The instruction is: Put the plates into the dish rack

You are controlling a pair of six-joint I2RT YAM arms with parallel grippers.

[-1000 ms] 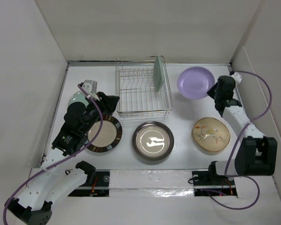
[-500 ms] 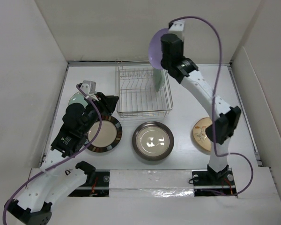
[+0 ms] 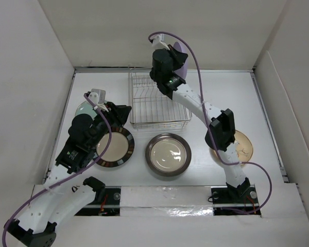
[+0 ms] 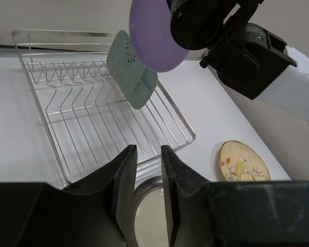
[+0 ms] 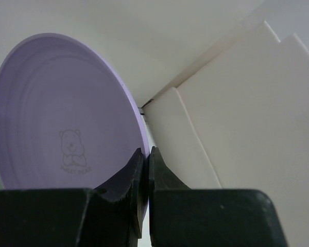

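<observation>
My right gripper (image 5: 143, 170) has swung left since half a second ago. It pinches the lavender plate (image 5: 62, 113) by its rim, held upright above the far side of the dish rack (image 4: 92, 123). Just below it stands the pale mint plate (image 4: 129, 72) (leaning in the tines), with bare tine rows to its left. My left gripper (image 4: 148, 170) hangs slightly parted and empty, near the brown-rimmed cream plate (image 3: 116, 146).

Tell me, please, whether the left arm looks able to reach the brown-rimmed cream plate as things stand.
Likely yes: the left arm's fingers hang open just past the brown-rimmed cream plate, which lies bare.
</observation>
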